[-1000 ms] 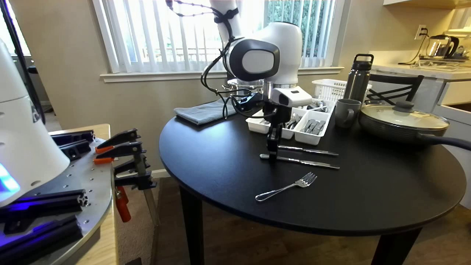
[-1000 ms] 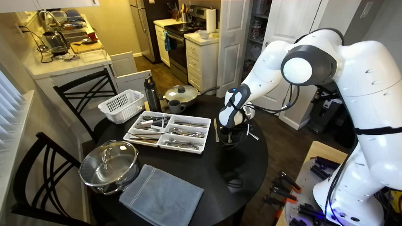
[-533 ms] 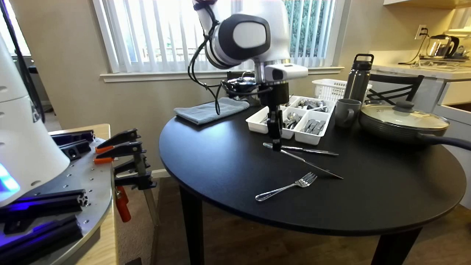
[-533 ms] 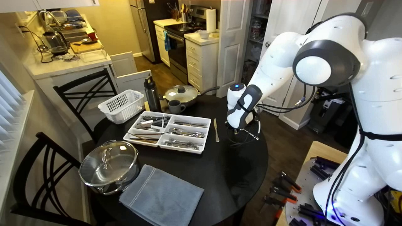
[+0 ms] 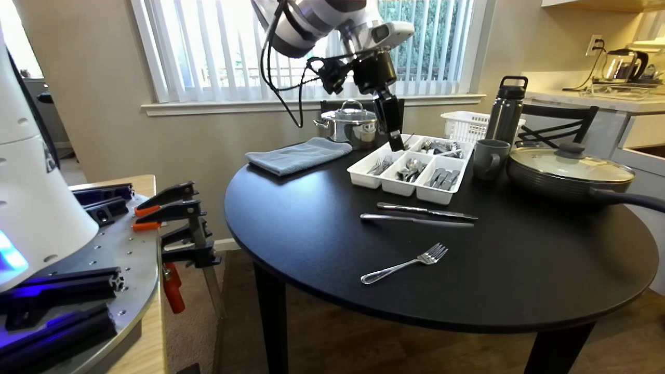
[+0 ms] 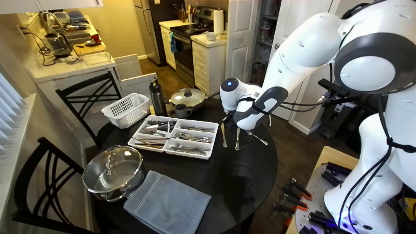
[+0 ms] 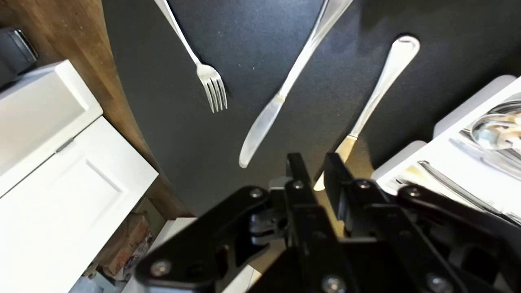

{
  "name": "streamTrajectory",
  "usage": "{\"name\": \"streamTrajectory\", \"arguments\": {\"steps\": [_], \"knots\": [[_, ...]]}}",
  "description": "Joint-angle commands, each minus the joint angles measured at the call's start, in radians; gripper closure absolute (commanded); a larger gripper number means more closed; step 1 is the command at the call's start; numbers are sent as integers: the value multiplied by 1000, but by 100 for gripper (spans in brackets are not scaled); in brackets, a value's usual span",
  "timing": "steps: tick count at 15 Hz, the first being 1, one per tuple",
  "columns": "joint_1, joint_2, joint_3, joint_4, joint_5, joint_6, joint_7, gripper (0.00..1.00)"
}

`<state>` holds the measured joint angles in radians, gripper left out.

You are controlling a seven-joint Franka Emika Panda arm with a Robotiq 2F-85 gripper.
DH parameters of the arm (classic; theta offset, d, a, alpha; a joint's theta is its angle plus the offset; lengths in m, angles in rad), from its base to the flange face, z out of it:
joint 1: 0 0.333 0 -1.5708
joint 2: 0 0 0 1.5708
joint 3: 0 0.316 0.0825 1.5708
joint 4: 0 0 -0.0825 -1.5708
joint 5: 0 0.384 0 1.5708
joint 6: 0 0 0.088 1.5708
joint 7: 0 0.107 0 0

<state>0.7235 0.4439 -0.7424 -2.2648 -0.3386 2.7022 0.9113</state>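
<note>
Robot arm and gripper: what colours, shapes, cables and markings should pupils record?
The arm is rounded, glossy white, with dark grey joint covers framing pale discs, and a small round blue light. Black cables run along it under black straps. The gripper is black and angular, with silvery screws and slim fingers.

A silver table knife (image 7: 367,113) lies on the black table (image 5: 493,280) near the white cutlery tray (image 5: 435,196) — its blade yellowish in the wrist view. A second silver knife (image 7: 288,83) rests between it and the fork (image 7: 206,74) — almost parallel to it, blade pointing the same way.
</note>
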Motion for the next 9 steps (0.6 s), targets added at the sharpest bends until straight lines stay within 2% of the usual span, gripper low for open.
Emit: {"name": "streamTrajectory", "arguments": {"steps": [1,5,6,7,8,9], "knots": [[-41,-37,57,26,-92,-50,20,95],[-135,-34,148,26,-107,-21,14,95],[-203,-31,202,9,-76,49,-22,95],[-276,-20,260,-5,-43,128,-54,56],[-359,5,326,-15,-3,220,-93,55],[-428,26,384,-22,32,293,-139,49]]}}
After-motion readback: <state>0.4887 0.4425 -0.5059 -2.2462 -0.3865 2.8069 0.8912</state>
